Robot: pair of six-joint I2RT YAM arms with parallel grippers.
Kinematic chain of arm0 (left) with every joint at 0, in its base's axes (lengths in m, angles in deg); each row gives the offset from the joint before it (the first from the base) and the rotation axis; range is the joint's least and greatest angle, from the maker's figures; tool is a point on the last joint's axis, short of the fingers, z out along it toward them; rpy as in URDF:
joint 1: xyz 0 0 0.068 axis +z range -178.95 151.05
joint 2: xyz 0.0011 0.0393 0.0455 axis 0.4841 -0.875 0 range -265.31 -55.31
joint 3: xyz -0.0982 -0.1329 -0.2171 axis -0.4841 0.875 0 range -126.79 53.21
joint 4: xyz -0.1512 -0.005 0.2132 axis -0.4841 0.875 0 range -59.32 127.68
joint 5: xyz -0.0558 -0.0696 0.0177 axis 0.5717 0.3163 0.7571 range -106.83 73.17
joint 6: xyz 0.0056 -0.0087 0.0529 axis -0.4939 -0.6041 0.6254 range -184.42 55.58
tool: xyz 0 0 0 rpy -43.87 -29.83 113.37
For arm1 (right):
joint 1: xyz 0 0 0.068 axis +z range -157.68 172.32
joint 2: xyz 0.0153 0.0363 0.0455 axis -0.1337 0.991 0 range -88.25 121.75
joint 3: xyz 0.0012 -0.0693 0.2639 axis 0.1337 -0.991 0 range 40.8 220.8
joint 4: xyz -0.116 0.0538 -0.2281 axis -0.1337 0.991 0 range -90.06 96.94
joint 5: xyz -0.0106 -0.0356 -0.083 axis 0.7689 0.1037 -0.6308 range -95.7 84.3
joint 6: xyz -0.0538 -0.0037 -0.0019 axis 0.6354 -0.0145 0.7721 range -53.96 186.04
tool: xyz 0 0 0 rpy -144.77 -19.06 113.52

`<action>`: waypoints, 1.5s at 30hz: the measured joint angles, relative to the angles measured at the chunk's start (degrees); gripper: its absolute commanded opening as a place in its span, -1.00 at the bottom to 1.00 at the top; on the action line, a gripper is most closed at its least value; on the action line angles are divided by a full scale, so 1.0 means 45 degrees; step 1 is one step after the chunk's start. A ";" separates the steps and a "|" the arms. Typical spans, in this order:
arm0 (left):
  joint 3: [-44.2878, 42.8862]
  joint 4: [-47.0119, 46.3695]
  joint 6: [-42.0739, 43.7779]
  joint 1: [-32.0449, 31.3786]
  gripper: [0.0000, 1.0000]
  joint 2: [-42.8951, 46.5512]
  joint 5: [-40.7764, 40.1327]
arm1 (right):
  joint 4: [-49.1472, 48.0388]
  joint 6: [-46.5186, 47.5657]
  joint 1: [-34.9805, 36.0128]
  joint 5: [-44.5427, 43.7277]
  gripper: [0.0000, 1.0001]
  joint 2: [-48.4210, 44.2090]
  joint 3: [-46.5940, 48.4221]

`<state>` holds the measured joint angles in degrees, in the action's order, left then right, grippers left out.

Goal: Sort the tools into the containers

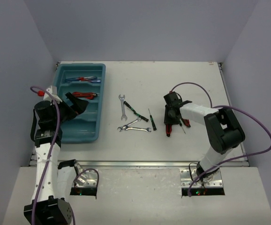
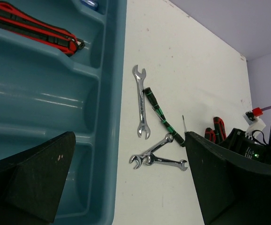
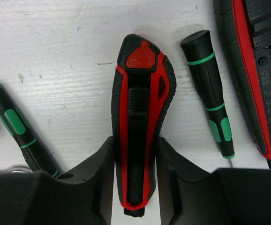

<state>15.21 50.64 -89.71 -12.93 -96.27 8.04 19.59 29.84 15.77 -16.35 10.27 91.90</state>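
Note:
The teal tray (image 1: 91,70) stands at the left and holds blue-and-red screwdrivers (image 1: 81,79) and a red-and-black tool (image 1: 85,94). My left gripper (image 1: 78,105) hangs open and empty over the tray's right side; in the left wrist view (image 2: 126,173) it straddles the tray rim (image 2: 119,93). My right gripper (image 1: 170,115) is down on the table. In the right wrist view (image 3: 134,140) its fingers press both sides of a red-and-black utility knife (image 3: 142,84) that lies flat.
Three silver wrenches (image 1: 123,105) (image 1: 134,126) (image 2: 159,157) and three black-green screwdrivers (image 1: 135,111) (image 1: 152,119) lie mid-table. Beside the gripped knife lie a black-green screwdriver (image 3: 210,93) and a second red-and-black knife (image 3: 257,70).

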 measured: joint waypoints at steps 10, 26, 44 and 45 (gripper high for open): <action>0.0236 -0.1308 -0.0818 -0.2192 1.00 -0.0842 0.0098 | 0.1121 0.0638 0.1420 -0.0649 -0.88 -0.2329 -0.0202; -0.0546 -0.6092 -0.4142 -1.1575 0.95 -0.4529 -0.3655 | -0.1020 0.2625 0.3533 0.3108 -1.00 -0.8064 -0.0552; -0.1491 -0.8819 -0.5289 -1.2812 -1.00 -0.7660 -0.4001 | -0.1363 0.3174 0.3991 0.3593 -0.89 -0.7598 -0.0439; -0.1491 -0.8935 -0.5316 -1.2794 -1.00 -0.7784 -0.3955 | -0.1375 0.3209 0.3976 0.3574 -0.67 -0.7449 -0.0395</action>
<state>8.50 10.44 -113.63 -70.50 -131.30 -9.76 13.41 44.28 33.66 -0.27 -23.25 90.12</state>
